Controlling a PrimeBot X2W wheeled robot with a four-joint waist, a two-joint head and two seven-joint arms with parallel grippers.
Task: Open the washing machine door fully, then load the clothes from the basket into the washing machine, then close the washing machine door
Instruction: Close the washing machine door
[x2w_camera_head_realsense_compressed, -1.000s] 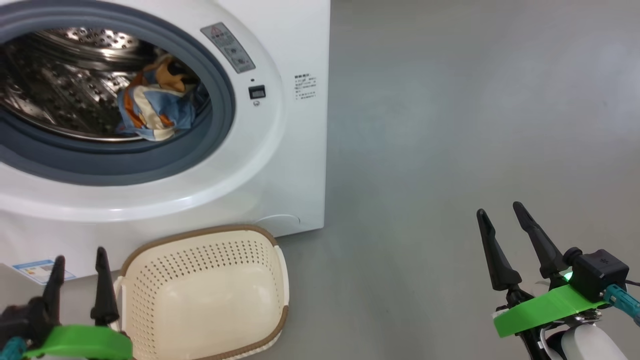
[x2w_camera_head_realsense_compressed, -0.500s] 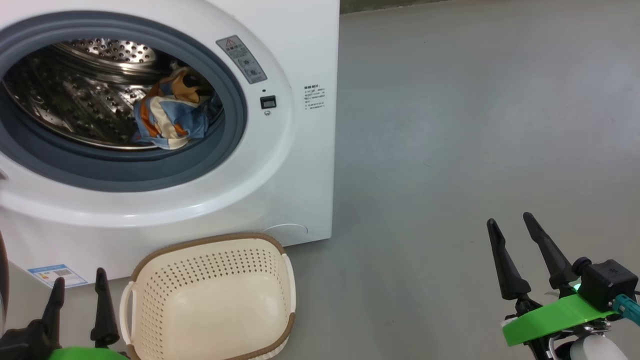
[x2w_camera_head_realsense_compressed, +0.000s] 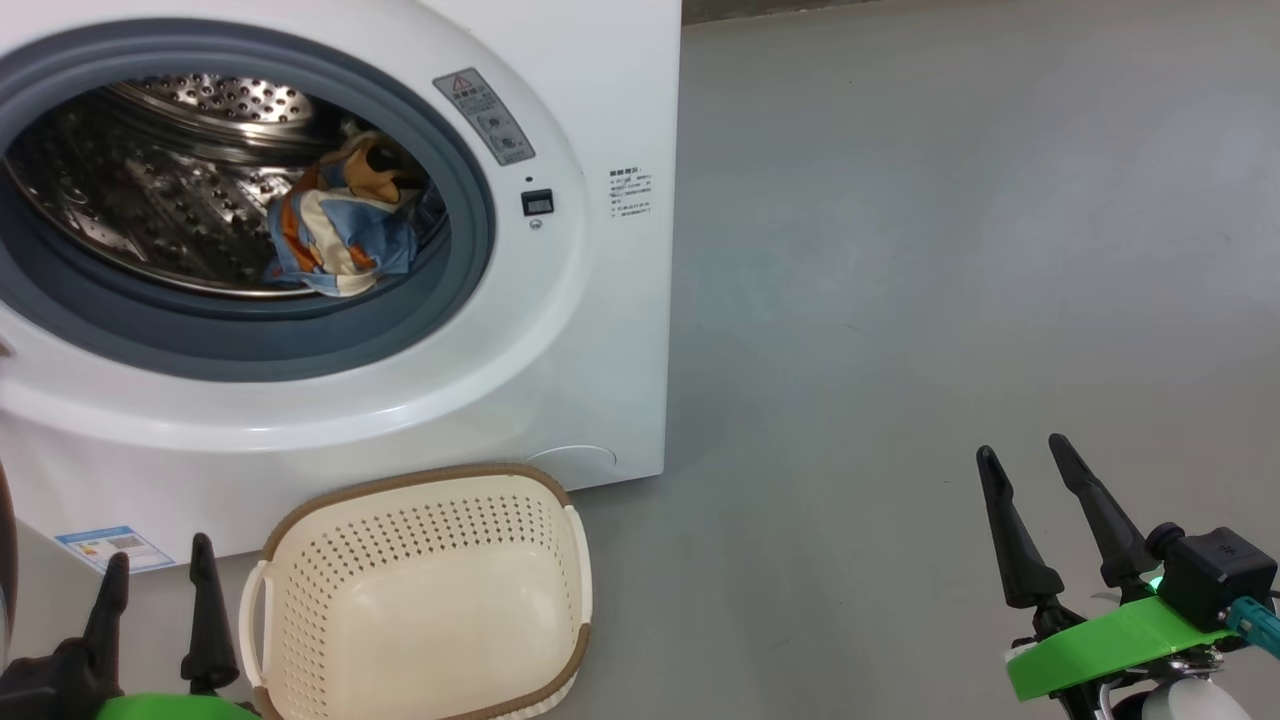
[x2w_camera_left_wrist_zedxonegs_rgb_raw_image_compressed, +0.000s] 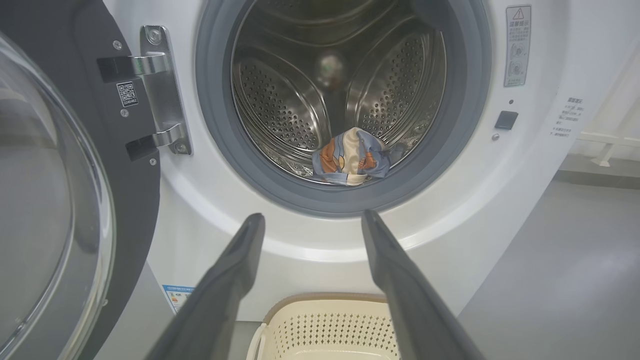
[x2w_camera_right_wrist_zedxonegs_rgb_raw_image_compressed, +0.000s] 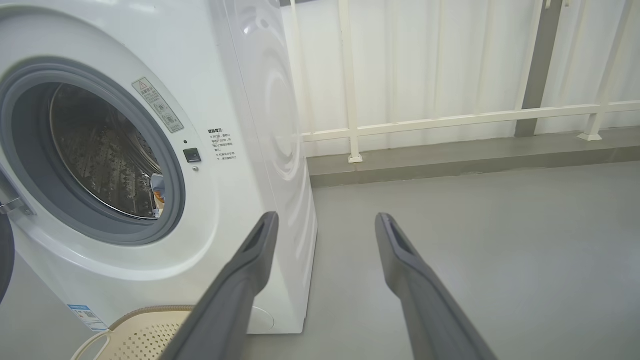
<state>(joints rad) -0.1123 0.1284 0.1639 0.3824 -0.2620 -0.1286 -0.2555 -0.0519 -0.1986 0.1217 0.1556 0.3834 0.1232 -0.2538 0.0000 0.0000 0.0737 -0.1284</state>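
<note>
Item 1. Left gripper (x2w_camera_head_realsense_compressed: 161, 548): lower left of the head view, two dark fingers pointing up and parted by a clear gap, nothing between them. It stands just beside the left handle of item 3. In the left wrist view its fingertips are below the machine's opening.

Item 2. Right gripper (x2w_camera_head_realsense_compressed: 1022, 446): lower right of the head view, over bare grey floor (x2w_camera_head_realsense_compressed: 900, 250), well apart from the machine. Its fingers are spread to a similar gap and hold nothing. A green bracket and a black camera block sit at its base.

Item 3. Basket (x2w_camera_head_realsense_compressed: 400, 482): cream, perforated, brown rim, standing on the floor against the foot of the machine, below the opening. Its smooth bottom is on show.

Item 4. Washing machine (x2w_camera_head_realsense_compressed: 600, 350): white front-loader. A blue label (x2w_camera_head_realsense_compressed: 105, 545) sits low on its front.

Item 5. Door (x2w_camera_left_wrist_zedxonegs_rgb_raw_image_compressed: 60, 190): black with a clear glass bowl, swung wide open to the left of the opening on a steel hinge (x2w_camera_left_wrist_zedxonegs_rgb_raw_image_compressed: 160, 90).

Item 6. Gasket (x2w_camera_head_realsense_compressed: 250, 340): grey-blue, ringing the opening.

Item 7. Clothes (x2w_camera_head_realsense_compressed: 340, 230): a bundle of blue, orange and cream fabric lying inside the steel drum (x2w_camera_left_wrist_zedxonegs_rgb_raw_image_compressed: 280, 100), low and toward its right side, just behind the gasket.

Item 8. White railing (x2w_camera_right_wrist_zedxonegs_rgb_raw_image_compressed: 450, 120): in the right wrist view, beyond the machine.
</note>
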